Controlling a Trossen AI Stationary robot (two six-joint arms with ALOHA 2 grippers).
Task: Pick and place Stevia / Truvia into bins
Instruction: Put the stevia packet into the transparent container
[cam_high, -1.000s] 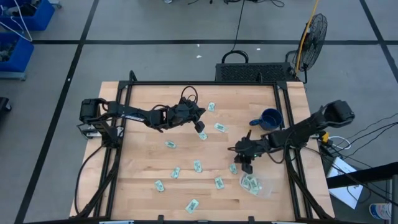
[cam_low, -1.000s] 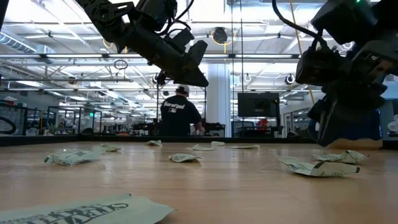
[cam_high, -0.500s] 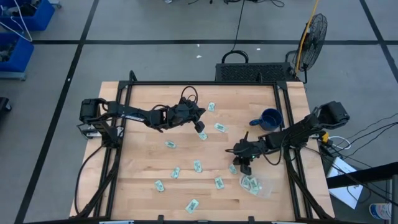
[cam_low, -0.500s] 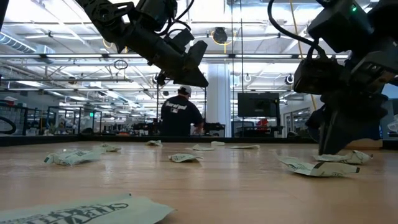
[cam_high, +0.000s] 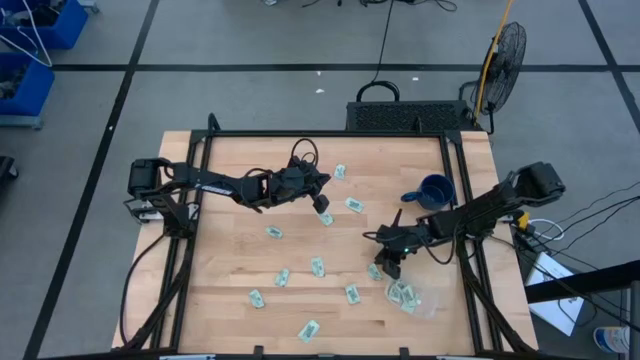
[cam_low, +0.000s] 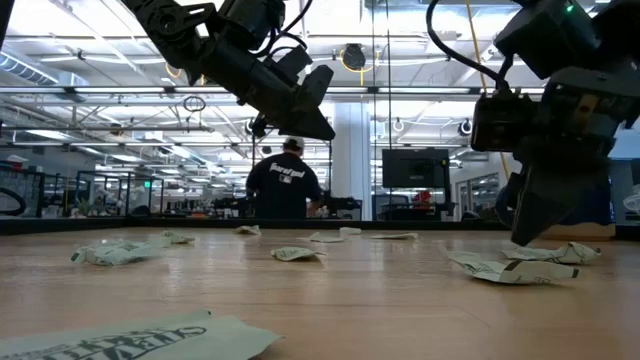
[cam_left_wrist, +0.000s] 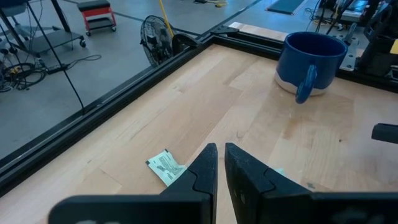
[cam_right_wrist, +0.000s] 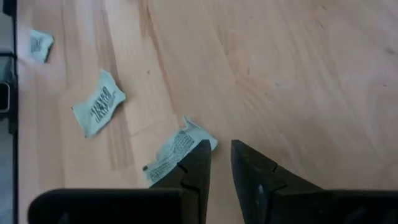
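Note:
Several pale green and white sachets lie flat across the wooden table (cam_high: 230, 260). My right gripper (cam_high: 386, 266) (cam_low: 527, 238) points down, its tips low over the table. It is open by a narrow gap (cam_right_wrist: 221, 149), with one sachet (cam_right_wrist: 174, 152) (cam_high: 375, 271) just beside one finger. The clear shallow bin (cam_high: 412, 298) sits near the table's near right corner with a few sachets in it. My left gripper (cam_high: 322, 204) (cam_low: 315, 120) hangs shut, high above the table's middle (cam_left_wrist: 220, 155). My right gripper comes from above, pointing down. One fingertip (cam_right_wrist: 200, 155) stands at the crumpled end (cam_right_wrist: 194, 134) of a sachet that lies flat on the table. I cannot tell whether it touches it.
A dark blue mug (cam_high: 435, 190) (cam_left_wrist: 309, 62) stands toward the far right. More sachets lie near the near edge (cam_high: 308, 330) and the middle (cam_high: 354, 204). A black frame rims the table. A person (cam_low: 283, 185) stands in the room beyond.
My right gripper has moved a little toward the table's left and come down, until its tips stand close to the table by the sachet. The left arm has kept still.

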